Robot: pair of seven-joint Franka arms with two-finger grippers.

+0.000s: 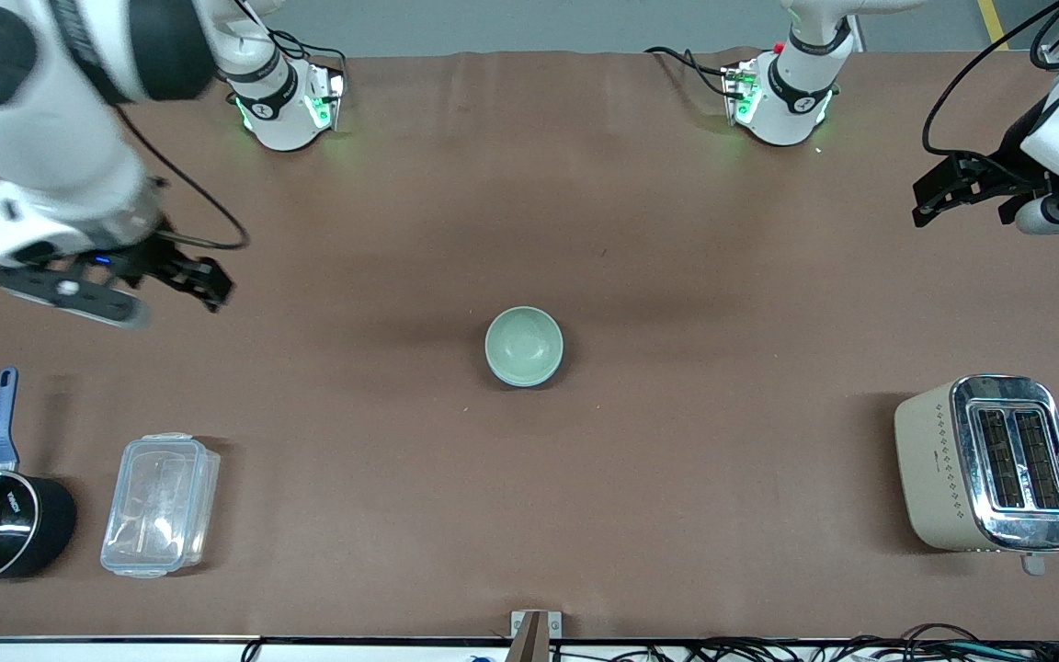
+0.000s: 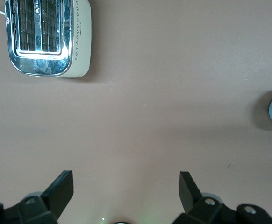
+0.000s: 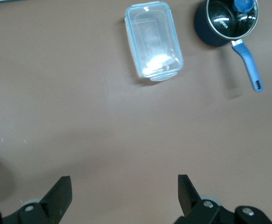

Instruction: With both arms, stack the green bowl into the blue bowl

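Front view: brown table [image 1: 677, 230], left arm parked, right arm moving; the left gripper [image 2: 125, 189] and right gripper [image 3: 122, 191] hang wide open over its ends. The toaster [image 1: 989, 464] sits toward the left arm's end, its writing unreadable. Mid-table, the green bowl [image 1: 523, 343] sits nested in the blue bowl [image 1: 529, 379].

A: Surface?
B: Brown matte table [image 1: 677, 276] cover, a few creases toward the bases' edge, soft shadows mid-table.

A: Surroundings?
B: Grey floor [image 1: 539, 23] past that edge with a yellow line [image 1: 989, 20]. Tangle of black cables [image 1: 860, 648] along the camera-side edge.
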